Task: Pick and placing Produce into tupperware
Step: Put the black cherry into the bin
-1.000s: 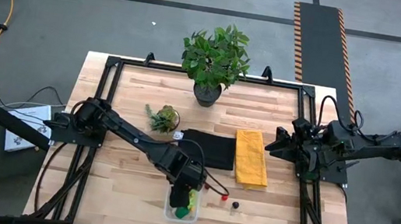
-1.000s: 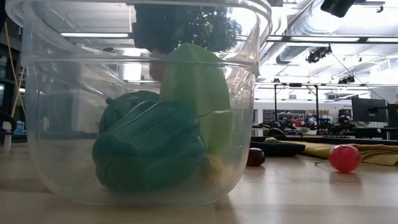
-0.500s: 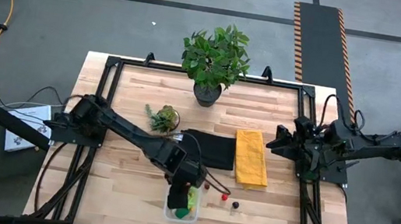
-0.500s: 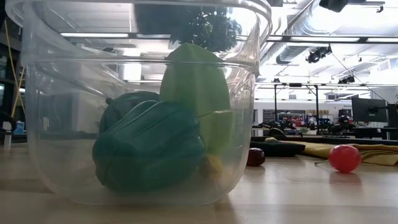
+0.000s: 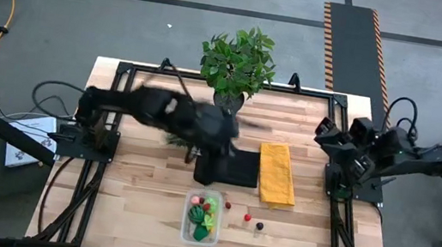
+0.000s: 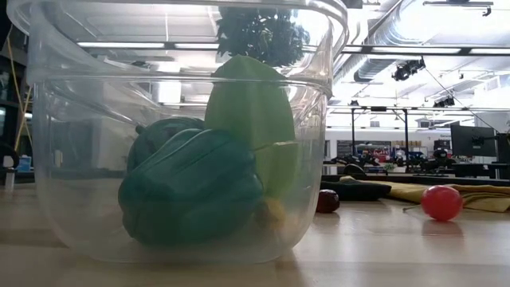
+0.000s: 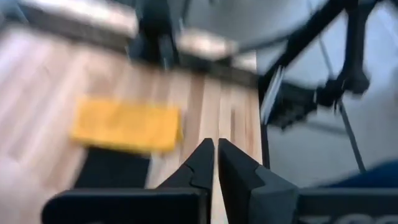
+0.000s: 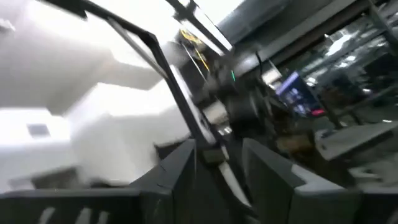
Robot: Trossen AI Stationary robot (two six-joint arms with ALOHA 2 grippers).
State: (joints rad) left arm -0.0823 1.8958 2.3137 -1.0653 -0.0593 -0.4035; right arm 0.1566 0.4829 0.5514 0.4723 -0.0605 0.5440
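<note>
The clear tupperware (image 5: 202, 218) stands near the table's front edge and fills the low view (image 6: 48, 159). Inside lie a dark green pepper (image 6: 191, 187), a lime-green piece (image 6: 251, 112) and small red pieces (image 5: 208, 201). Loose produce rests on the wood to its right: a red ball (image 6: 441, 202), a dark one (image 6: 327, 200) and a small red piece (image 5: 228, 204). My left gripper (image 7: 216, 155) is shut and empty, raised over the middle of the table (image 5: 224, 131). My right gripper (image 8: 217, 165) stands open and empty at the table's right edge (image 5: 328, 132), tipped upward.
A folded yellow cloth (image 5: 277, 174) and a black cloth (image 5: 228, 166) lie mid-table. A large potted plant (image 5: 236, 65) stands at the far edge, and a small succulent (image 5: 178, 130) sits left of the black cloth, partly behind my blurred left arm.
My left gripper has risen quickly from just above the tupperware and swung toward the far edge, tipping up from a steep downward point. The tupperware and its produce have stayed put and now show uncovered from above. My right gripper has tipped upward and risen slightly.
</note>
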